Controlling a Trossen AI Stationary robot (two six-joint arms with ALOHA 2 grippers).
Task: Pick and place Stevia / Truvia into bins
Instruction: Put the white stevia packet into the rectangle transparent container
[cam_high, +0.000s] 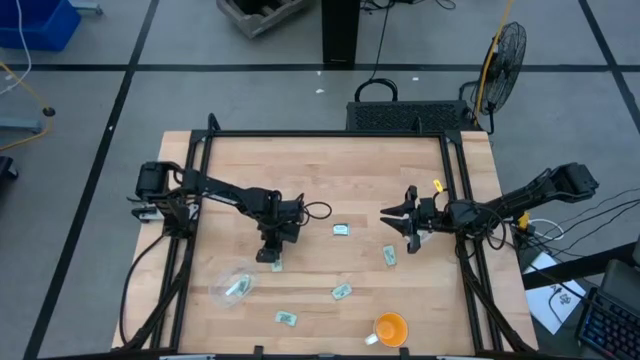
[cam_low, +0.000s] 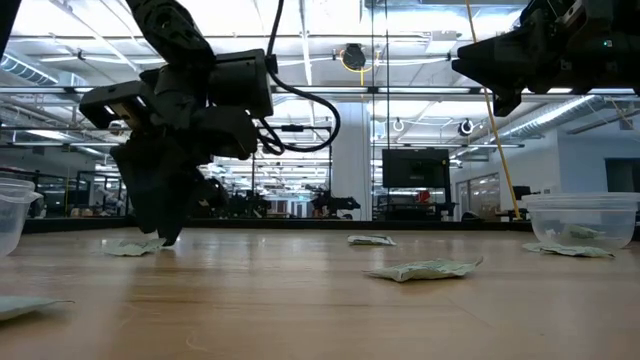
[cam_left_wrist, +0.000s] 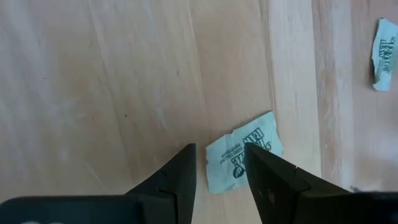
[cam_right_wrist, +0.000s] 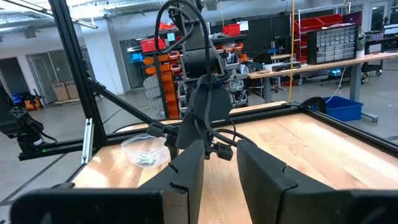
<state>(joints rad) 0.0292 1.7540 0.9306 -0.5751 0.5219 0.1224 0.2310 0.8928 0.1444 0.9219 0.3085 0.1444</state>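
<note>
My left gripper points down at the table, left of its middle, and is open. Its fingers stand on either side of a pale green and white sachet that lies flat on the wood. In the low view the fingertips reach down to the tabletop beside that sachet. My right gripper hangs open and empty above the table's right part. Several other sachets lie flat, among them one and another. One clear cup holds sachets; a second cup stands near the right gripper. My left gripper comes at the sachet from above, pointing down, one finger covering the sachet's end. The sachet lies flat on the table. I cannot tell whether the fingers touch it.
An orange cup stands at the near edge, right of the middle. Two more sachets lie near the near edge. A black frame runs along the table's far side and down both sides. Bare wood lies in the far half.
</note>
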